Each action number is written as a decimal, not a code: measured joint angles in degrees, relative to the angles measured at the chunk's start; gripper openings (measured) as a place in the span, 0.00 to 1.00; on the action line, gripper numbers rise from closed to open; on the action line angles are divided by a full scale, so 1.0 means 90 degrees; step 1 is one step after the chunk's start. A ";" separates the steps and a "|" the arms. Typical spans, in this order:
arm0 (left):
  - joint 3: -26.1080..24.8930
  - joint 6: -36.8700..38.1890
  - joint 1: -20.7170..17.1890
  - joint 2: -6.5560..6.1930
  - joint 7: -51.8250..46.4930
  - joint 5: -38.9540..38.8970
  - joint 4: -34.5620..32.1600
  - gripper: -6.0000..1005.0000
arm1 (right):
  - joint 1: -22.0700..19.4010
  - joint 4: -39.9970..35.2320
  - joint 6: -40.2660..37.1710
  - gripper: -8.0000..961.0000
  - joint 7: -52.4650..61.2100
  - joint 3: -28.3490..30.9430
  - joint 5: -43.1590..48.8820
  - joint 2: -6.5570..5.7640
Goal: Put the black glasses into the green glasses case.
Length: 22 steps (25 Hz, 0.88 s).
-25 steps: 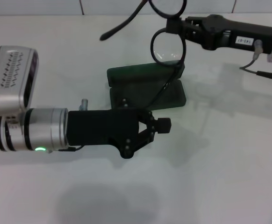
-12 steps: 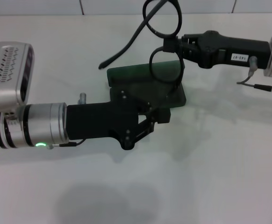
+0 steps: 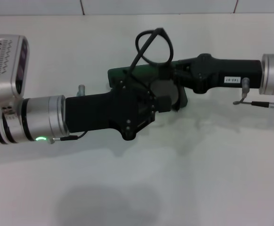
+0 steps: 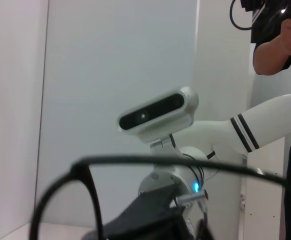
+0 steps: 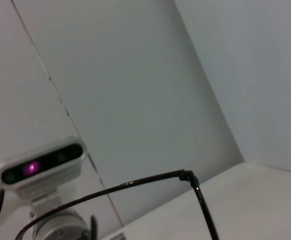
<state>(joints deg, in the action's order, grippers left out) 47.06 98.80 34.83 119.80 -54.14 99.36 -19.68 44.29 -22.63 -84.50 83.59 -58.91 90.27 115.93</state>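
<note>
Head view, centre of frame: green glasses case (image 3: 120, 75) lies open on the white surface (image 3: 174, 179), mostly covered by the two arms — most of its back part and a sliver at its right edge show.

Right claw (image 3: 167, 75) reaches in from the right edge, clamped on the black glasses (image 3: 149, 44) at the frame. One lens sits low over the case interior, just at centre; the other rim and a temple arm loop upward above the case, toward top centre. Whether the glasses touch the lining cannot be told.

Left claw (image 3: 158, 104) comes in from the left edge, its black body lying across the case's near side, tip just below the lens. Fingers overlap dark case and glasses — together.

Left wrist view: black rim and temple (image 4: 90, 170) cross the lower frame, right arm's camera housing (image 4: 158, 115) behind.

Right wrist view: thin temple arm (image 5: 135, 185) arcs across the bottom.
</note>
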 joint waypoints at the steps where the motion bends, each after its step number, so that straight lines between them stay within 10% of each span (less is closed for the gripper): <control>1: -0.0002 -0.0003 0.0010 -0.0001 0.0000 -0.0004 0.0000 0.01 | 0.0000 -0.0007 0.0003 0.10 0.0000 -0.0049 0.0000 0.0000; 22: -0.0004 -0.0011 0.0034 -0.0001 0.0000 -0.0110 0.0000 0.01 | 0.0000 -0.0064 -0.0215 0.10 -0.0090 -0.0476 -0.0004 0.0010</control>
<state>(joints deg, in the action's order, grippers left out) 47.02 98.70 35.14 119.79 -54.14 98.37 -19.68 44.29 -23.21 -86.43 82.79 -63.19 90.23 116.02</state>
